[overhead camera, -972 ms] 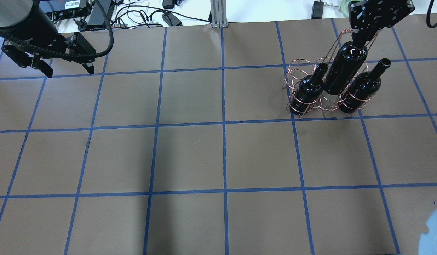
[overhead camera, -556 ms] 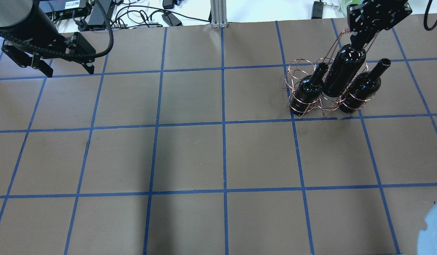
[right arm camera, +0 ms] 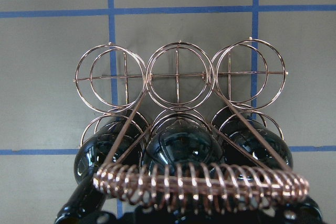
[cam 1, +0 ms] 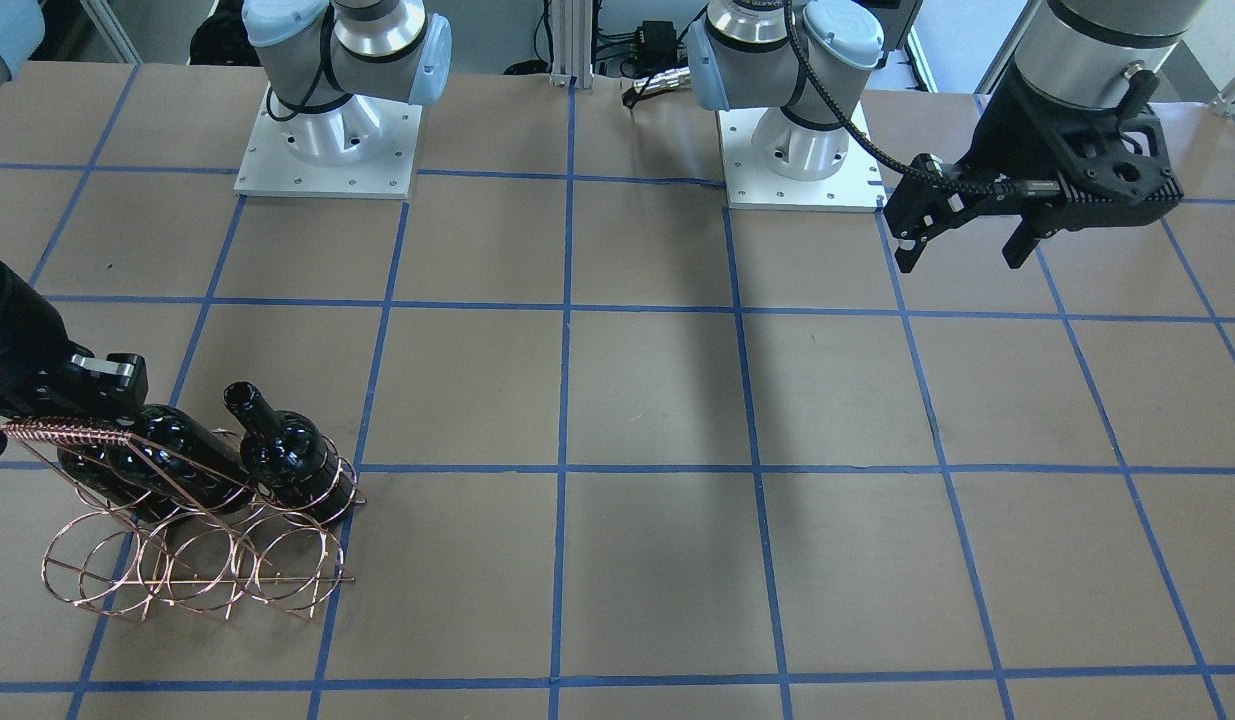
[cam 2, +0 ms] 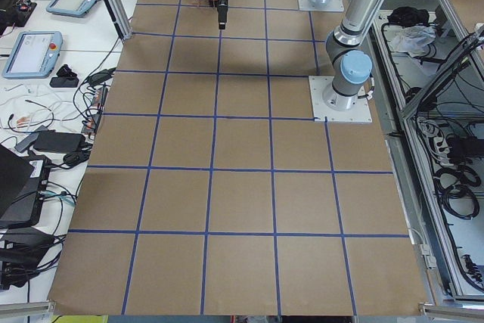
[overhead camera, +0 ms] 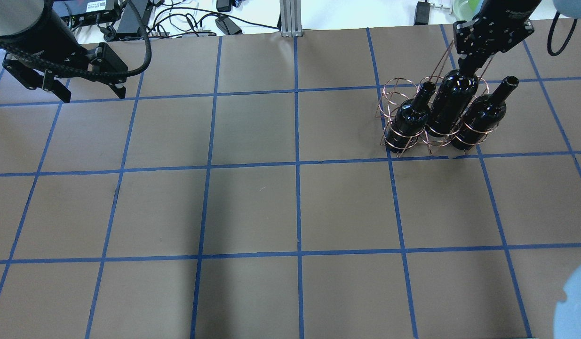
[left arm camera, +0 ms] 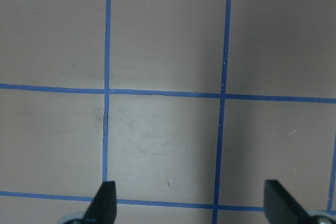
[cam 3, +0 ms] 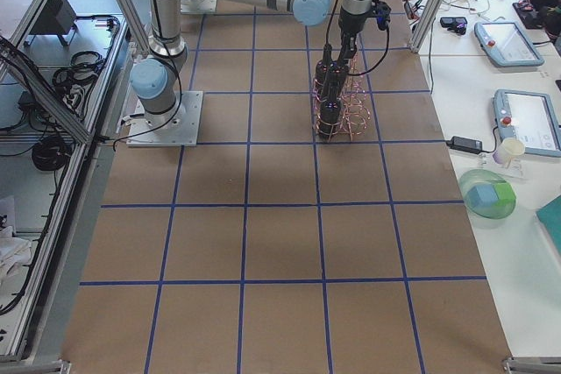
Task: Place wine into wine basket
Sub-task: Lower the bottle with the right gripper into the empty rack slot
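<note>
Three hoops in the near row of the basket are now filling | the wine is sinking deeper into the middle one than a second ago, nearly seated between two bottles | it is gleaming black, unlabelled | my right gripper is clamping its neck | left gripper is idling spread, empty.

- The wine I'm watching is a glossy black bottle, upright in the middle hoop of the basket's row nearest the robot.
- Its neck runs up into the right tool, and from overhead its shoulders sit higher than those of the two neighbour bottles flanking it.
- The wine basket is rose-copper wire: two rows of three round hoops under a braided handle. It stands on the surface on the robot's right.
</note>
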